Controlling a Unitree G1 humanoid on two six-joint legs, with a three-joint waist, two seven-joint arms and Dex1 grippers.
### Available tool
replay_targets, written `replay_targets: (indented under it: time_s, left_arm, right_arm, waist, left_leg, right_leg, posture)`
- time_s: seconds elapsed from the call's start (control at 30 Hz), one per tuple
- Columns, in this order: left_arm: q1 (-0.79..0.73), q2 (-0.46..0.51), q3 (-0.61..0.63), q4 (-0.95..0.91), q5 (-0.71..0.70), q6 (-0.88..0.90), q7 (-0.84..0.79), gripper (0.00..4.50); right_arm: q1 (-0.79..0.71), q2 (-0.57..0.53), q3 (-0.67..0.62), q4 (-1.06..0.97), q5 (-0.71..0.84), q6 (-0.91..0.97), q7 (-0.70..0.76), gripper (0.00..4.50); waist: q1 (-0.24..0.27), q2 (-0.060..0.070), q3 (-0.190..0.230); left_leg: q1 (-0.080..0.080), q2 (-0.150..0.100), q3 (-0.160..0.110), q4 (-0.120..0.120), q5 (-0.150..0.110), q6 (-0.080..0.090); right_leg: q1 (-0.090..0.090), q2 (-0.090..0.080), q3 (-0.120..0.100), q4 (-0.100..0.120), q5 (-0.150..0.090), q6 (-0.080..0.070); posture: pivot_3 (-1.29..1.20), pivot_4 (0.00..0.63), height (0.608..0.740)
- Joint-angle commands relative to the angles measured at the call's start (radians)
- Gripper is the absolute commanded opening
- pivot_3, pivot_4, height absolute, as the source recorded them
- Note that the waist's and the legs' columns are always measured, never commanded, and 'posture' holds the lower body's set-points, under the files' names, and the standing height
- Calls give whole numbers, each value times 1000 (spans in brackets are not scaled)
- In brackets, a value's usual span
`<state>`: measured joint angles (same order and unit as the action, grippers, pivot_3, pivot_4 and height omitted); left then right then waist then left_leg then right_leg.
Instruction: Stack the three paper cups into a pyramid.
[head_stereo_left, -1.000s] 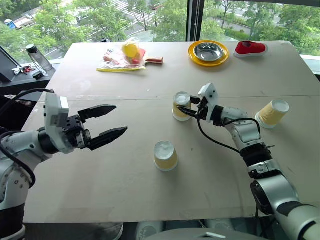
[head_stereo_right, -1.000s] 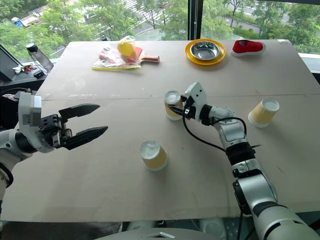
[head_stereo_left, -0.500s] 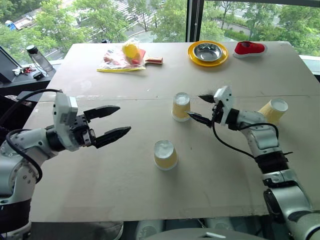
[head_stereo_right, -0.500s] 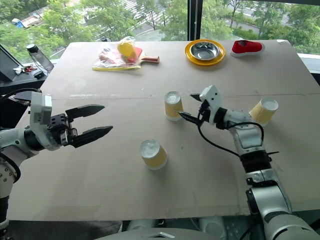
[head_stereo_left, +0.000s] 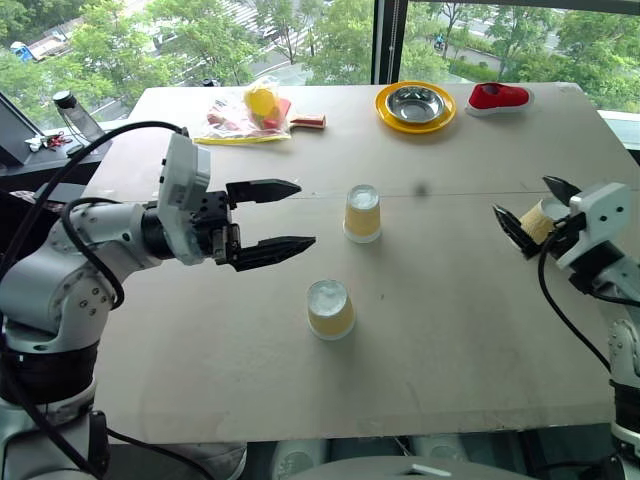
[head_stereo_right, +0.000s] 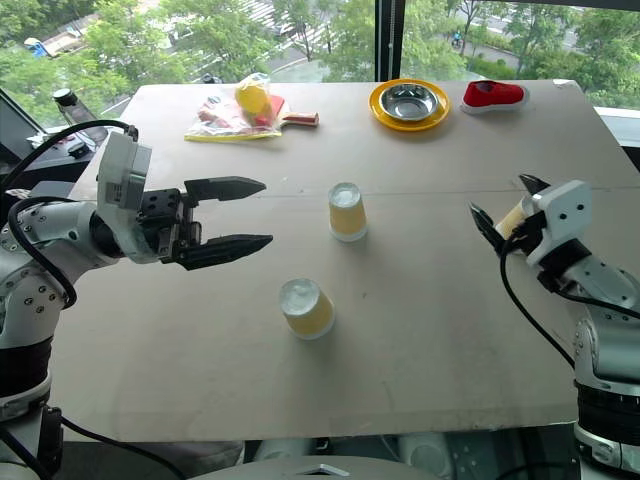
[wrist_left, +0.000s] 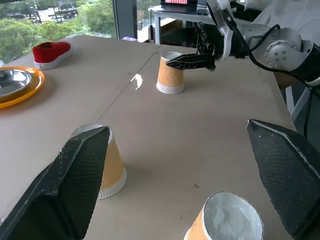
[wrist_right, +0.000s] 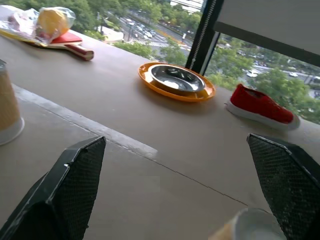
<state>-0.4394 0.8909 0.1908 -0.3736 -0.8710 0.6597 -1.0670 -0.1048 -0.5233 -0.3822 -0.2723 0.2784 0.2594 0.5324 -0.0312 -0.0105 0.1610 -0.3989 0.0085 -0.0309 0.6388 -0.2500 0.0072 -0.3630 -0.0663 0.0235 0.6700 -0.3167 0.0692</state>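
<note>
The right gripper (head_stereo_left: 528, 213), fingers spread (empty), is above the third paper cup (head_stereo_left: 545, 217), upside down on the table.

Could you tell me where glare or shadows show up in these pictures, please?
Left wrist view: a bright glint on the table beside the far cup. Left eye view: soft shadows under the left gripper. Right wrist view: daylight reflects in the steel bowl.

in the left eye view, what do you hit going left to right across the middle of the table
left pincer → nearest paper cup → upside-down middle cup → right pincer, open above the third cup
</note>
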Motion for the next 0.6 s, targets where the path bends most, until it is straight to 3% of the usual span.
replay_targets:
  time_s: [0.03,0.43,0.6]
  left_arm:
    - [-49,-10,-8,-10,-18,36,38,4500]
    - [-74,-2,-1,-57,-34,121,94,4500]
    - [-74,6,14,-78,-57,141,108,4500]
  right_arm:
    - [18,16,-42,-4,-2,-21,-58,4483]
    - [-82,108,-68,195,32,-50,-204,4483]
    - [-114,107,-56,256,68,-44,-185,4483]
  waist:
    - [-7,0,0]
    - [-7,0,0]
    - [-7,0,0]
  left_leg:
    - [1,0,1,0,0,0]
    - [1,1,2,3,0,-1]
    - [1,1,2,3,1,-1]
  right_leg:
    - [0,1,1,1,0,0]
    - [0,2,3,3,0,0]
    - [0,2,4,3,0,0]
  posture:
    - [0,150,740]
    - [0,150,740]
    - [0,150,740]
